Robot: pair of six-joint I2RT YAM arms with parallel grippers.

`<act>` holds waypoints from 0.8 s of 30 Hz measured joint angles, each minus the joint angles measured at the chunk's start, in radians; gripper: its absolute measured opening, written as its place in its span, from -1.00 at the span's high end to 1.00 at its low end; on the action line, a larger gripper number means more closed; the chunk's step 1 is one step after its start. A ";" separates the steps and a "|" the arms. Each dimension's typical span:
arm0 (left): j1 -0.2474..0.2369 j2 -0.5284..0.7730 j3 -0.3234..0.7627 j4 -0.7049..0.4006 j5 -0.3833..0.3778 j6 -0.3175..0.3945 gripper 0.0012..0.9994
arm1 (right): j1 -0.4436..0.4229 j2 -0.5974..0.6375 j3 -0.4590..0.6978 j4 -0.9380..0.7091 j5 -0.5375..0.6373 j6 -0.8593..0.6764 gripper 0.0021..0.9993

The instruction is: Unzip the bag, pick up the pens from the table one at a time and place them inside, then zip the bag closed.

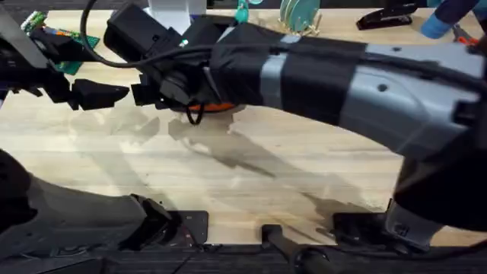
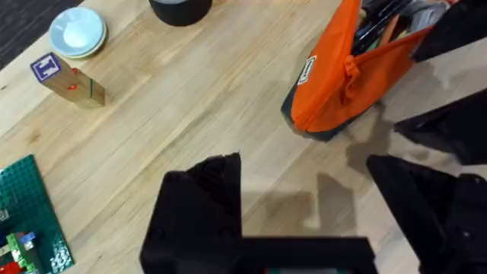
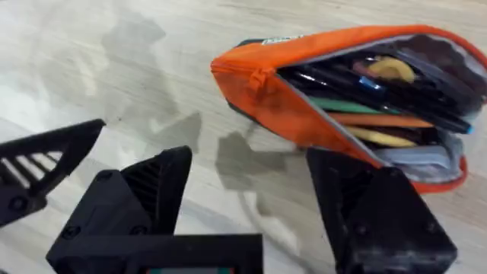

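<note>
A robot lab bench with desk clutter

Two robot arms are based at a wooden plank table (image 1: 251, 183). Scattered on it: a black stapler (image 1: 388, 17), a green brick baseplate (image 2: 30, 209), a lettered wooden block (image 2: 65, 78)

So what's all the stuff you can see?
bag: one, orange, unzipped, far middle of the table
pens: several, dark and coloured, inside the bag
bowl: one, pale blue, near the block
block: one, wooden with a purple label, on the table
brick plate: one, green, table's far left
stapler: one, black, far edge
table: one, light wood
left jaws: black, open, beside the bag
right jaws: black, open, beside the bag
</note>
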 joint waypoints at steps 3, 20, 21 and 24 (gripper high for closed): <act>0.000 0.000 0.000 0.000 0.000 0.000 -0.99 | 0.000 0.031 0.012 0.005 0.006 0.000 -0.79; 0.000 0.000 0.000 0.000 0.000 0.003 -0.99 | 0.001 0.107 0.070 0.062 0.117 -0.028 -0.70; 0.000 0.000 0.000 0.000 0.000 0.003 -0.99 | 0.001 0.108 0.070 0.070 0.120 -0.031 -0.68; 0.000 0.000 0.000 0.000 0.000 0.003 -0.99 | 0.001 0.112 0.071 0.079 0.128 -0.033 -0.66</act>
